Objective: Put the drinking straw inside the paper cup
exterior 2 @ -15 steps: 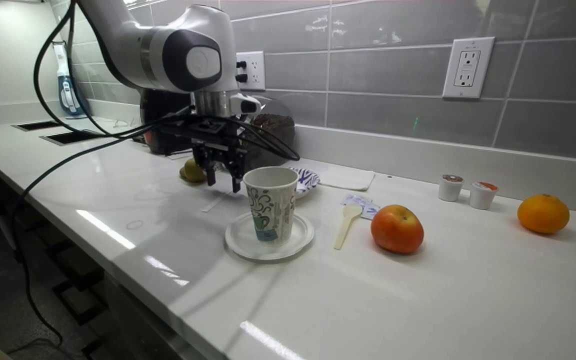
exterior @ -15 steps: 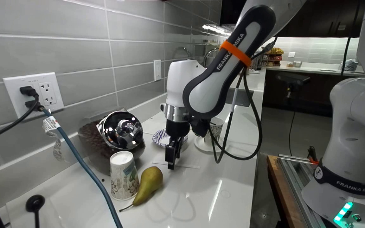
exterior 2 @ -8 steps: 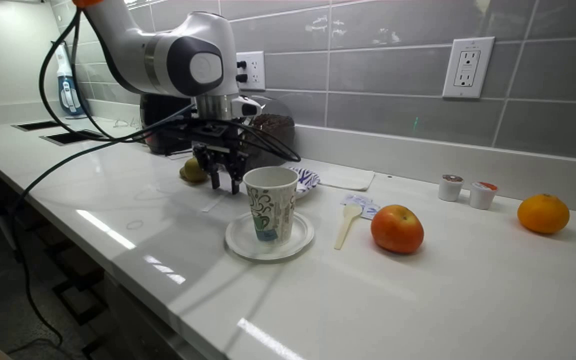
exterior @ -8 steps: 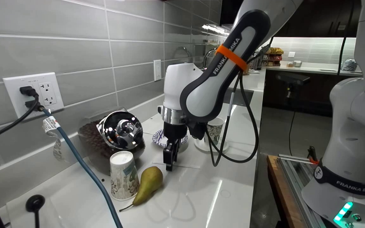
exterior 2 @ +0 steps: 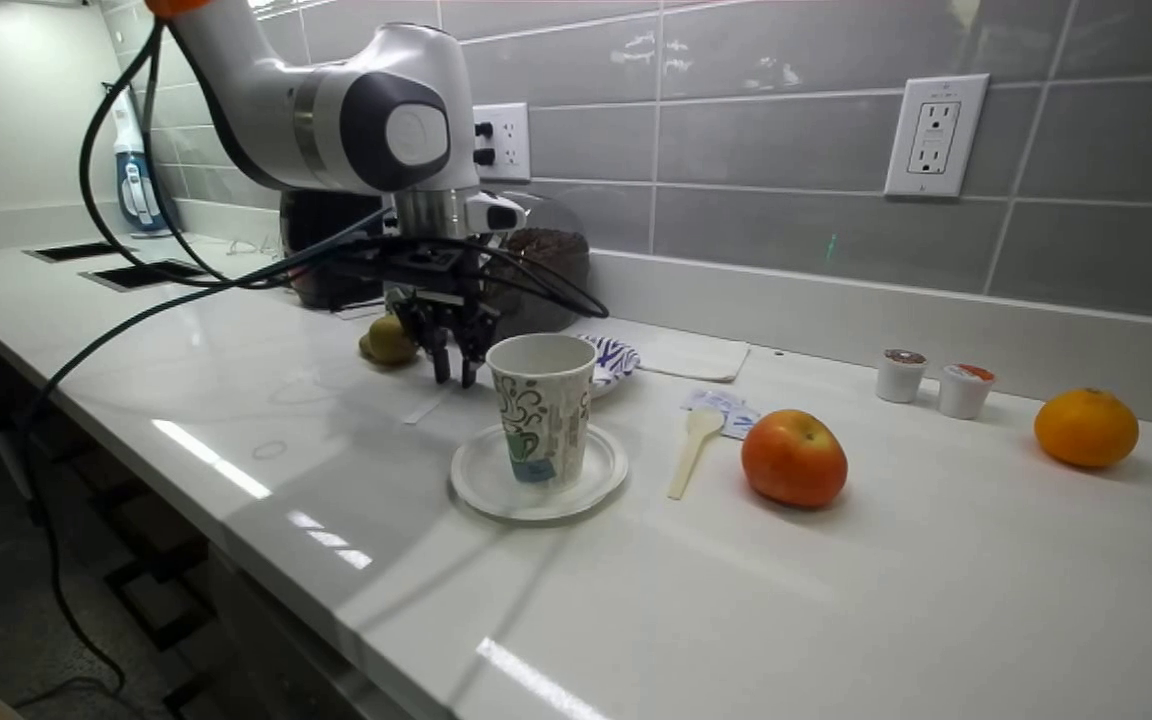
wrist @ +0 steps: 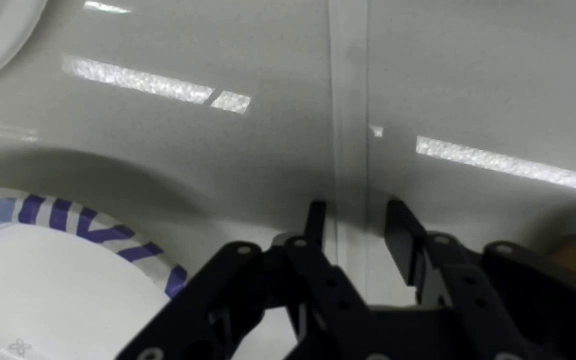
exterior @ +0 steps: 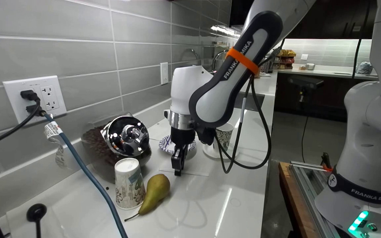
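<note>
The drinking straw, in a flat white wrapper, lies on the counter and shows as a pale strip in the wrist view (wrist: 350, 75). It also shows in both exterior views (exterior: 198, 174) (exterior 2: 424, 408). My gripper (wrist: 356, 206) points down over it, fingers apart, one on each side of the strip and nothing held. It shows in both exterior views (exterior: 177, 174) (exterior 2: 455, 380). The paper cup (exterior 2: 541, 420), white with a swirl pattern, stands upright on a white plate (exterior 2: 471, 480). The cup is partly behind cables in an exterior view (exterior: 224, 134).
A purple-patterned bowl (wrist: 103, 227) is close beside the gripper. A pear (exterior: 157, 190) and an upside-down patterned cup (exterior: 129, 188) are on the gripper's other side. A bean jar (exterior: 99, 148) stands by the wall. A spoon (exterior 2: 696, 445) and an apple (exterior 2: 794, 458) lie beyond the plate.
The gripper's fingers have come closer together. The arm has sunk a little and shifted slightly. The straw and the cup have not moved.
</note>
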Tool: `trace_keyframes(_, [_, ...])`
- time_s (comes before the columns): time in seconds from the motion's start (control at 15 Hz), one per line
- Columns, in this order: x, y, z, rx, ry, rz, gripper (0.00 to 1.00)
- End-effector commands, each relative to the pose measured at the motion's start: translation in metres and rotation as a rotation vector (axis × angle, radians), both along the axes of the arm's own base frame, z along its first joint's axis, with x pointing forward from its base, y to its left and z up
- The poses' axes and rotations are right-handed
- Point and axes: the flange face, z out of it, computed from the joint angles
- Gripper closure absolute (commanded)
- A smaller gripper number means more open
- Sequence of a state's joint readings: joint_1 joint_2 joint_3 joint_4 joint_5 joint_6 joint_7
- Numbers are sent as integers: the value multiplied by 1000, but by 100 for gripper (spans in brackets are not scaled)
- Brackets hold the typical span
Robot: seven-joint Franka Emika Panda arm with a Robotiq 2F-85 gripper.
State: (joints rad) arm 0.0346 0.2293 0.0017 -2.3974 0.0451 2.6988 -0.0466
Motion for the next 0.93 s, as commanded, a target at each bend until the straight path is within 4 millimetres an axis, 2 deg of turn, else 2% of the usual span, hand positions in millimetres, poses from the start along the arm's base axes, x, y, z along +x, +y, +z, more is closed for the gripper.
trace_keyframes(0.0, [4, 7, -10, -17, 10, 17, 86])
trace_keyframes(0.2, [4, 8, -9, -24, 10, 28, 99])
trace_keyframes(0.53, [3, 12, -7, -32, 8, 44, 98])
trace_keyframes(0.87, [-14, 24, 14, -21, 9, -4, 98])
